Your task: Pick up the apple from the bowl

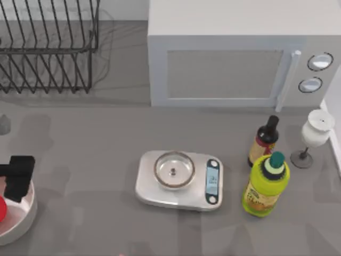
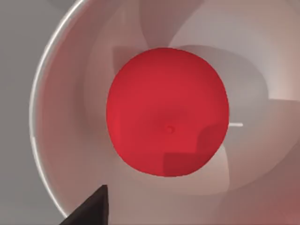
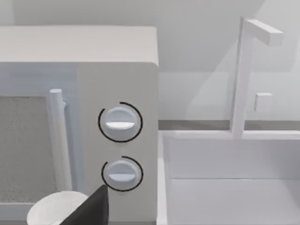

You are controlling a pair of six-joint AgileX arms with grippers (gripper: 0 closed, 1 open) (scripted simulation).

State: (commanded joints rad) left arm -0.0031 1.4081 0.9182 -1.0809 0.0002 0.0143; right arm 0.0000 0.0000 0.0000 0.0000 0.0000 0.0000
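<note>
From above, a grey desk carries one wire dish rack at the back left, one white microwave at the back right with two round knobs, and one silver kitchen scale near the middle, topped by a small round steel plate. To the right of the scale stand one dark sauce bottle and one yellow-green bottle with a green cap, close together, and one white goblet just beyond them. At the left edge sits one white bowl, partly cut off, with a sliver of one red apple inside it. The left gripper, a black block, hangs over the bowl's rim, beside the apple; I cannot tell from here whether its fingers are apart or together.

The left wrist camera looks straight down into the bowl. The apple rests on the bowl's glossy floor, filling the middle. One dark fingertip pokes in at the edge, apart from the fruit.

The right wrist camera faces the microwave and its two knobs, one above the other, with the goblet's white top below and a white sink with one tap alongside. One dark fingertip shows; the right arm's finger state cannot be told.
</note>
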